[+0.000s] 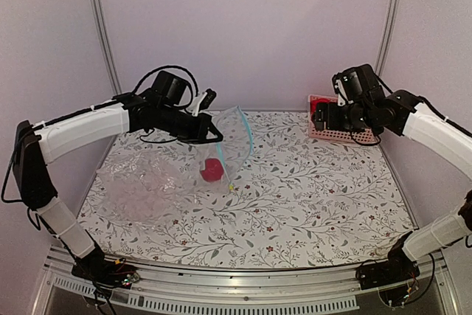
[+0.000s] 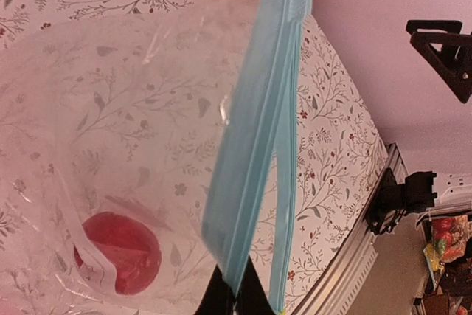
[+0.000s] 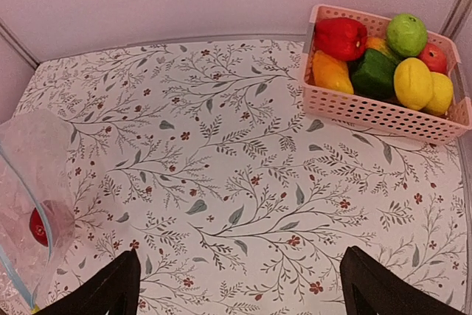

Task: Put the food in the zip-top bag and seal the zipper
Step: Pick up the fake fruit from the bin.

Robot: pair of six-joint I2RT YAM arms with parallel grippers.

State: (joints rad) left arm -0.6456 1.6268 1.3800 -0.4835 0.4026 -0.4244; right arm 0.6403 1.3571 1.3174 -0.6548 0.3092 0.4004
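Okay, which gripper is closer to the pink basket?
Right. The right gripper hangs open beside the basket; the left gripper is across the table, pinching the bag.

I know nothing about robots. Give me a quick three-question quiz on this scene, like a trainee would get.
1. True or false: the right gripper is shut on a piece of food.
2. What lies inside the zip-top bag? A) a red food item B) a banana C) nothing
3. Fill in: the left gripper pinches the bag by its blue-teal ____.
Key: 1 false, it stands open and empty; 2 A; 3 zipper.
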